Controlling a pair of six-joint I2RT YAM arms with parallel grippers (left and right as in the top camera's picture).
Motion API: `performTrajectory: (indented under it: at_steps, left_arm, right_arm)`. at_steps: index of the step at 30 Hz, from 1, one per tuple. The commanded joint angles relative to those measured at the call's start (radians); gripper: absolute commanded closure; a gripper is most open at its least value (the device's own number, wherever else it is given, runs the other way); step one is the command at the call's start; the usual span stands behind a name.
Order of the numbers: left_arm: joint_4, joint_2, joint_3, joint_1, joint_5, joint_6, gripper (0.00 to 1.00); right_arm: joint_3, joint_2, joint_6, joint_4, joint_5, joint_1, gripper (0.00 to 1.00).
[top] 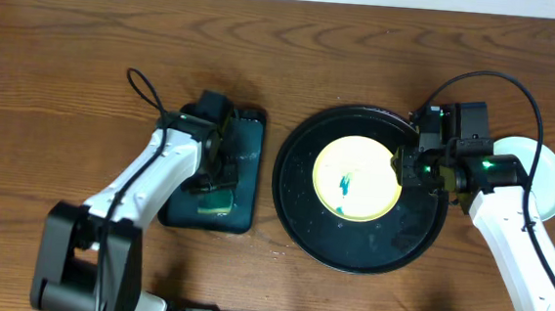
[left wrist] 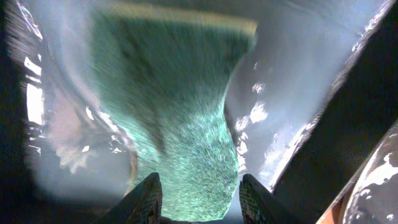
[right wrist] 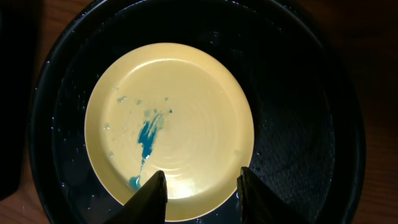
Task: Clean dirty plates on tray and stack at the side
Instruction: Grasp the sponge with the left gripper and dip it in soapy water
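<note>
A pale yellow plate (top: 369, 172) (right wrist: 186, 99) lies in the round black tray (top: 419, 229) (right wrist: 298, 124), with a blue-green smear (top: 344, 185) (right wrist: 146, 134) left of its centre. My right gripper (top: 404, 166) (right wrist: 201, 174) hovers open over the plate's right rim, nothing between its fingers. A pale mint-white plate (top: 550, 175) sits on the table at the far right, partly under the right arm. My left gripper (top: 215, 179) (left wrist: 200, 186) is down in the teal tray, its fingers part open over a green sponge (top: 213, 202) (left wrist: 180, 112), not yet gripping it.
The rectangular dark teal tray (top: 248, 153) (left wrist: 298, 74) is wet and stands left of the black tray. Water drops dot the black tray's floor. Bare wooden table (top: 67, 82) lies to the left and behind.
</note>
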Motion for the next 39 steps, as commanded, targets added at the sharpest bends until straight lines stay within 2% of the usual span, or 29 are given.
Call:
performTrajectory:
  at_steps: [1,9,10,12,13,15,20,22,24,26,33,39]
  left_arm:
    - [0.017,-0.025,0.021,0.009,-0.167,0.023,0.58]
    - [0.163,0.100,-0.030,0.009,-0.199,0.022,0.58]
    - [0.173,0.121,-0.030,0.009,-0.198,0.022,0.61]
    - [0.195,0.160,-0.030,0.009,-0.198,0.023,0.77]
    - [0.200,0.167,-0.029,0.009,-0.198,0.023,0.89]
    - [0.196,0.165,-0.020,0.010,-0.178,0.023,0.93]
    - [0.135,0.124,0.048,0.010,-0.142,0.023,0.92]
    - [0.086,0.089,0.085,0.010,-0.142,0.023,0.60]
    - [0.042,0.059,0.108,0.010,-0.142,0.023,0.51]
    - [0.005,0.021,0.114,0.010,-0.142,0.022,0.47]
    - [-0.060,-0.007,0.080,0.008,-0.111,0.022,0.50]
    - [0.098,0.029,-0.054,0.008,-0.064,0.018,0.59]
  right_arm:
    - [0.014,-0.004,0.010,-0.002,-0.010,0.011,0.64]
    - [0.014,-0.004,0.014,-0.003,-0.010,0.011,0.65]
    - [0.014,-0.004,0.019,-0.003,-0.010,0.011,0.65]
    - [0.014,-0.004,0.021,-0.003,-0.010,0.011,0.65]
    - [0.014,-0.004,0.021,-0.002,-0.010,0.011,0.65]
    - [0.014,-0.004,0.021,-0.003,-0.010,0.011,0.65]
    - [0.014,-0.004,0.021,-0.005,-0.010,0.011,0.66]
    - [0.014,-0.004,0.021,-0.005,-0.010,0.011,0.66]
    - [0.014,-0.004,0.021,-0.007,-0.010,0.011,0.66]
    - [0.014,-0.004,0.021,-0.010,-0.010,0.011,0.66]
    - [0.014,-0.004,0.021,-0.009,-0.010,0.011,0.66]
    - [0.014,-0.004,0.021,-0.010,-0.010,0.011,0.66]
